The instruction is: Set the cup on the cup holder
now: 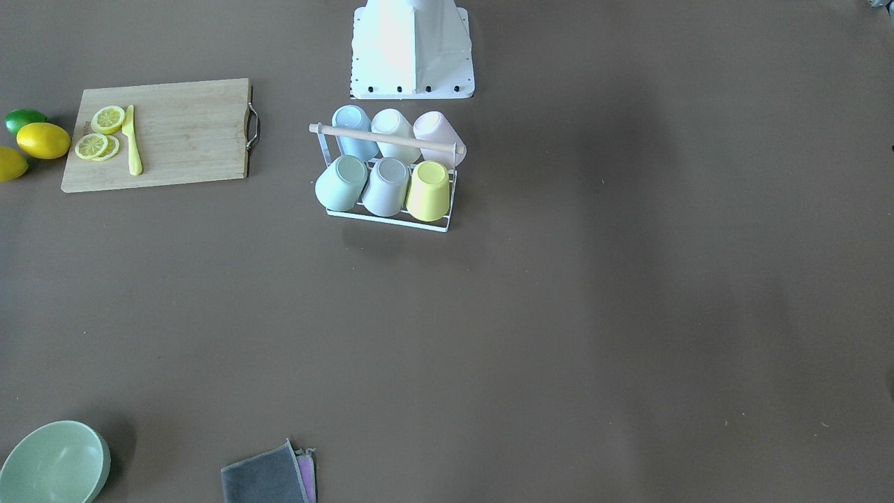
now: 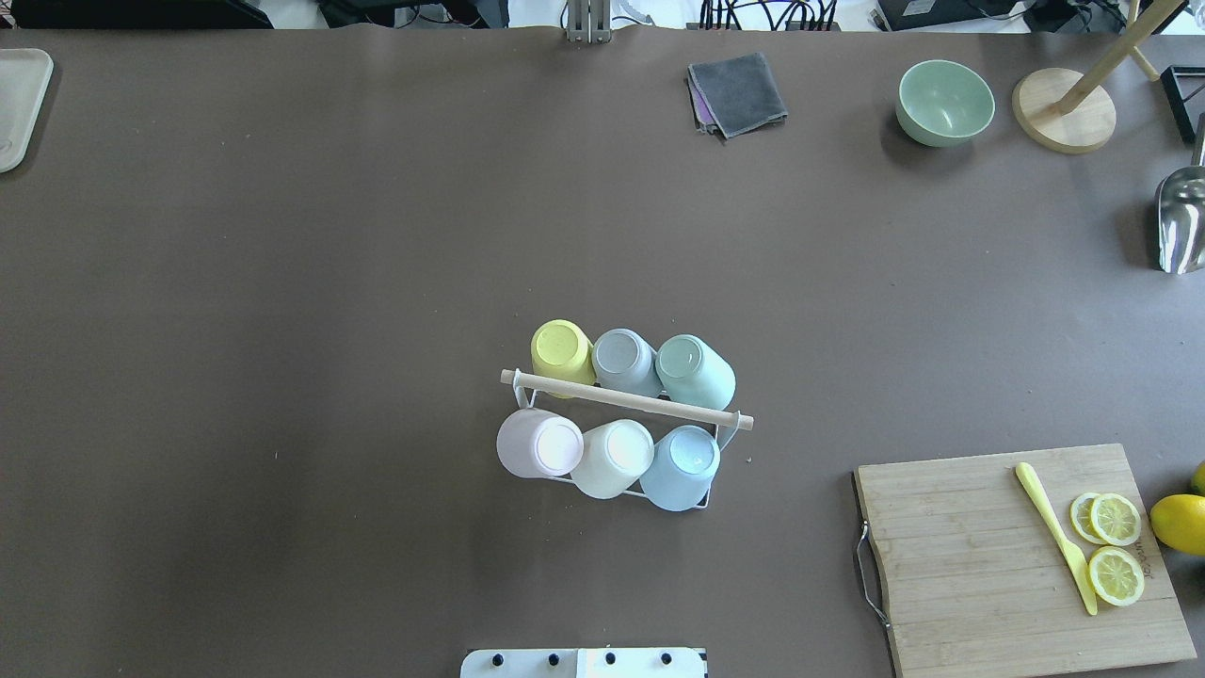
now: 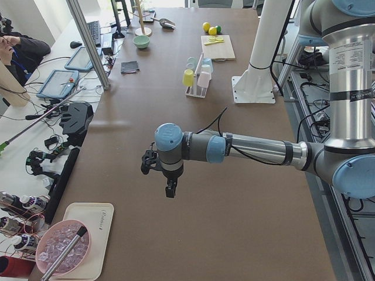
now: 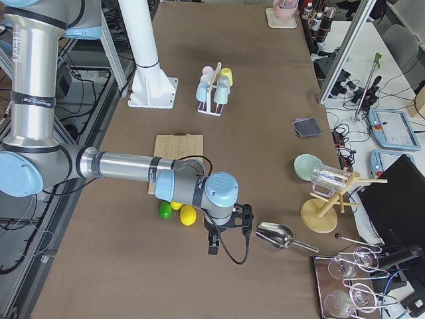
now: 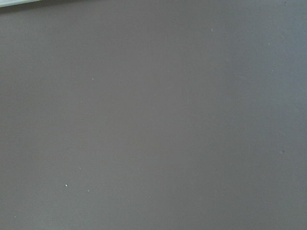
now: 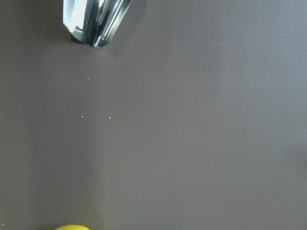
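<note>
The cup holder point(image 1: 387, 138), a white wire rack with a wooden rod handle, stands in front of the robot base; it also shows in the overhead view point(image 2: 626, 399). Several pastel cups sit upside down on its prongs, among them a yellow cup point(image 1: 427, 190), a mint cup point(image 1: 340, 183) and a pink cup point(image 2: 538, 443). No loose cup shows. My left gripper point(image 3: 170, 190) hangs over bare table far from the rack. My right gripper point(image 4: 212, 247) hangs beside the lemons and scoop. Both show only in side views, so I cannot tell if they are open or shut.
A wooden cutting board point(image 2: 970, 556) holds lemon slices and a yellow knife point(image 2: 1054, 537). Lemons and a lime point(image 1: 24, 120) lie beside it. A green bowl point(image 2: 944, 102), a grey cloth point(image 2: 739, 92), a metal scoop point(image 2: 1181, 221) and a wooden stand point(image 2: 1064, 118) lie along the far edge.
</note>
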You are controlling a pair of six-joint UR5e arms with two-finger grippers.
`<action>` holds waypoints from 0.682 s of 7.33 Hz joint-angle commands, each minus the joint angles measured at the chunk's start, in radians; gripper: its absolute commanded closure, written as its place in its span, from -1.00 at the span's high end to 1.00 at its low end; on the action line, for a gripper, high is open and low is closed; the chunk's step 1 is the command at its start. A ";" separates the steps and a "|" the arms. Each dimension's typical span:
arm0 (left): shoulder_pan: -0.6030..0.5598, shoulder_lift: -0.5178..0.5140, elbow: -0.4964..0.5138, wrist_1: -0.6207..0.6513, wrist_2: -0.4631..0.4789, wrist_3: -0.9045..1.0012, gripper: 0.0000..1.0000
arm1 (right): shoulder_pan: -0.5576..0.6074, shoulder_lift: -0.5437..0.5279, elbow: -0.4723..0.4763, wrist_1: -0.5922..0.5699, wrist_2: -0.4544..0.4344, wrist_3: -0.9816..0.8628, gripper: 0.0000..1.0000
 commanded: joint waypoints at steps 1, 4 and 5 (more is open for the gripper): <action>0.000 -0.001 0.002 -0.008 0.000 0.000 0.97 | 0.000 -0.003 0.001 0.001 0.001 -0.001 1.00; 0.000 0.001 -0.001 -0.008 0.000 -0.001 0.97 | 0.000 -0.005 0.003 0.001 0.001 -0.001 1.00; 0.000 0.001 -0.006 -0.008 0.000 -0.001 0.97 | -0.002 -0.003 0.001 0.001 0.012 -0.001 1.00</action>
